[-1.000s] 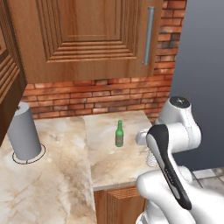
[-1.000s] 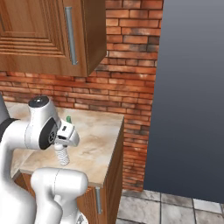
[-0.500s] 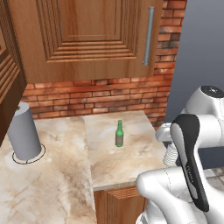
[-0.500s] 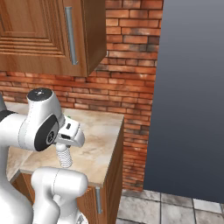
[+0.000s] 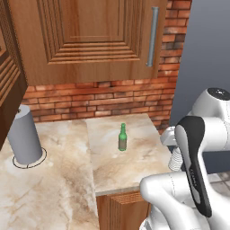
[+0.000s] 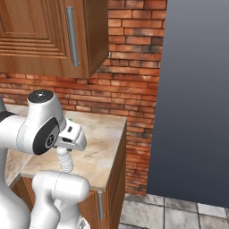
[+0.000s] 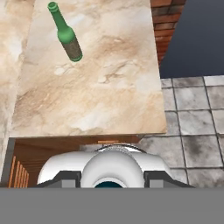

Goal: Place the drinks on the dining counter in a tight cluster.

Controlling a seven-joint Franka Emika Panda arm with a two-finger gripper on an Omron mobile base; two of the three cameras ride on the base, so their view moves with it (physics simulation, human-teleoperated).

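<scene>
A slim dark-green glass bottle (image 5: 122, 137), one of the drinks, stands upright on a small marble counter (image 5: 117, 170) against a brick wall. The hand view has this bottle (image 7: 66, 35) at its upper left, far from the hand. My gripper's hand (image 5: 170, 137) hangs at the counter's right edge, to the right of the bottle and apart from it. From the right base view the hand (image 6: 71, 136) sits over the counter's near part. Its fingers are hidden, so the frames do not tell whether they are open or shut. The dining counter is out of view.
A grey cylinder (image 5: 24, 137) stands at the counter's left. A wooden wall cabinet (image 5: 90, 40) hangs above. A tall dark-grey panel (image 6: 197, 98) rises right of the counter, with tiled floor (image 7: 197, 109) below it.
The arm has swung to the right and back from the counter, its elbow now right of the counter in the left base view. The green bottle has not moved.
</scene>
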